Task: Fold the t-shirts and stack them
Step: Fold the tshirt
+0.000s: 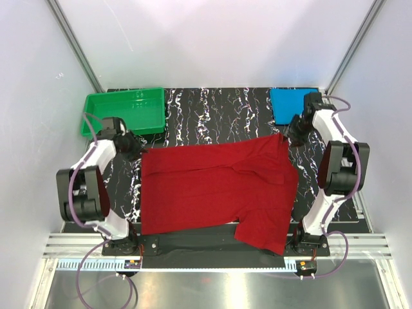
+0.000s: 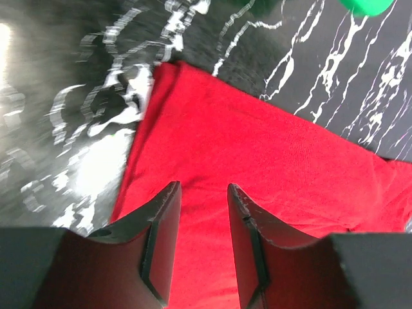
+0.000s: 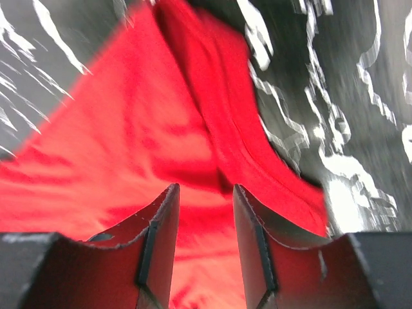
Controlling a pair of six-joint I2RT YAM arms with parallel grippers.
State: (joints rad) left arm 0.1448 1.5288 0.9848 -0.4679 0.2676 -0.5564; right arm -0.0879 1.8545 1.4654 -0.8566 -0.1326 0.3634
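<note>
The deep red t-shirt [image 1: 212, 187] lies spread across the black marbled table [image 1: 212, 106], folded roughly in half, one sleeve hanging over the near edge. The bright blue t-shirt [image 1: 290, 103] is a neat folded rectangle at the far right. My left gripper [image 1: 137, 152] is open just above the red shirt's far left corner; the left wrist view shows red cloth [image 2: 257, 167] between and below its fingers, not pinched. My right gripper [image 1: 291, 138] is open above the shirt's far right corner, over rumpled cloth [image 3: 161, 141], holding nothing.
A green plastic tray [image 1: 125, 111] stands at the far left, its corner [image 2: 367, 6] showing in the left wrist view. White walls close in on three sides. A metal rail [image 1: 212, 248] runs along the near edge.
</note>
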